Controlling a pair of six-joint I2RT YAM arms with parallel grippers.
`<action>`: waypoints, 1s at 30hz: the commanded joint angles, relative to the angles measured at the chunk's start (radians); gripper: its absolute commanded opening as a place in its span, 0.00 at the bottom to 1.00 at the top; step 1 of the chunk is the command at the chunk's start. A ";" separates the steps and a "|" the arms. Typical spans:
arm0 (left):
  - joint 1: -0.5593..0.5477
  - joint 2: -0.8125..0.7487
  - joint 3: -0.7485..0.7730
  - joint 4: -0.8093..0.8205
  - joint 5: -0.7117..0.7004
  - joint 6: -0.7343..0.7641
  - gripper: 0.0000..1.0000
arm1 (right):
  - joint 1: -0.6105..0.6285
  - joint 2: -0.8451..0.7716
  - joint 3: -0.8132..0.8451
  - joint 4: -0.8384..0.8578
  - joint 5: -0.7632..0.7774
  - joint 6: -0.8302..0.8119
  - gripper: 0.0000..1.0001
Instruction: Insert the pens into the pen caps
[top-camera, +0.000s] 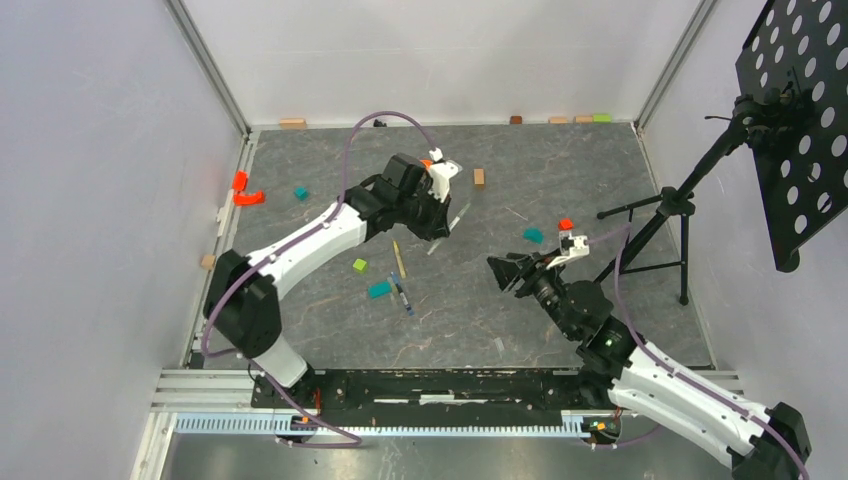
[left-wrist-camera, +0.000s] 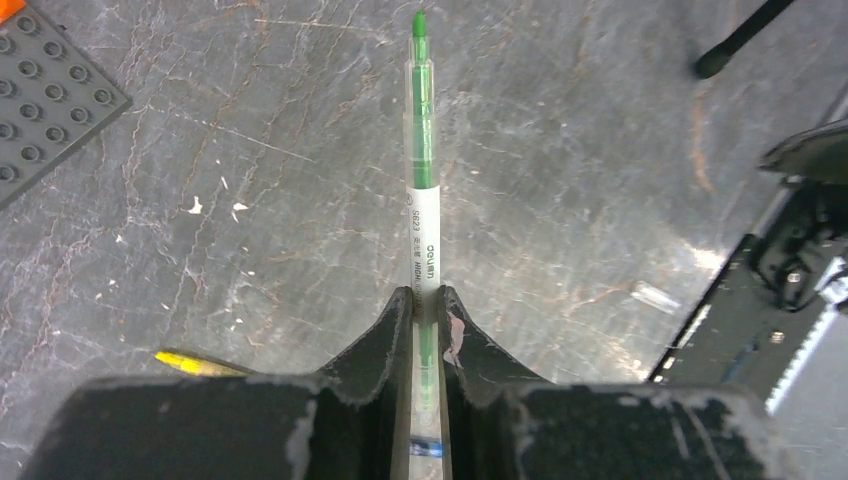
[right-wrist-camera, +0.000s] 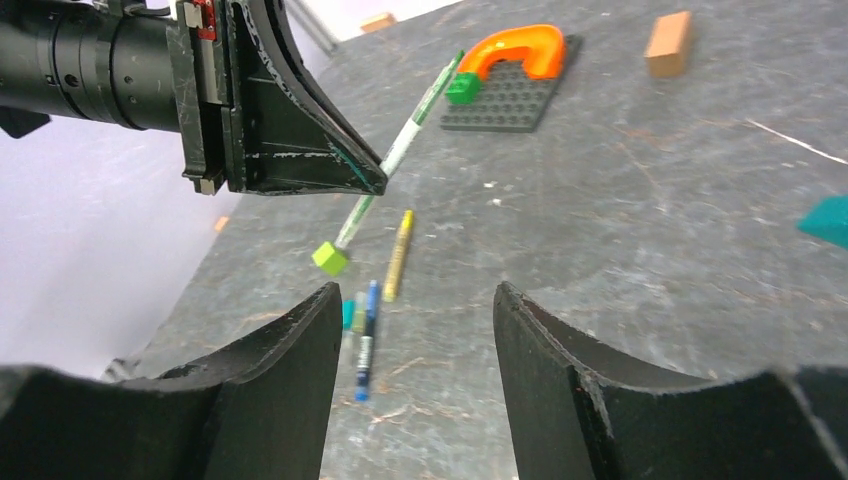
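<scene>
Ok, top view: left gripper (top-camera: 438, 228) is out mid-table (top-camera: 600, 170), clamped on the green pen (top-camera: 458, 216). The yellow pen (top-camera: 399, 258) and blue pen (top-camera: 402, 293) lie flat just near-left of it, with a lime cube (top-camera: 359, 266) beside them. The right gripper (top-camera: 497, 272) sits close by to the right, near a teal block (top-camera: 533, 235).

Left wrist: both fingers are pinched tight on the green pen's white barrel, green tip pointing straight out. A grey stud plate (left-wrist-camera: 45, 100) is at upper left.

Right wrist: jaws spread wide, nothing between them. The green pen hangs slanted in the other claw; yellow and blue pens are on the table below it. An orange arch (right-wrist-camera: 520, 50) rests on the stud plate.
</scene>
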 joint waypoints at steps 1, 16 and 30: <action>-0.003 -0.137 -0.025 0.022 0.046 -0.139 0.02 | -0.001 0.057 0.093 0.158 -0.115 0.021 0.62; -0.003 -0.375 -0.016 -0.158 0.171 -0.110 0.02 | -0.002 0.322 0.264 0.336 -0.371 0.000 0.62; -0.004 -0.400 -0.084 -0.073 0.310 -0.134 0.02 | -0.002 0.390 0.335 0.306 -0.292 -0.047 0.60</action>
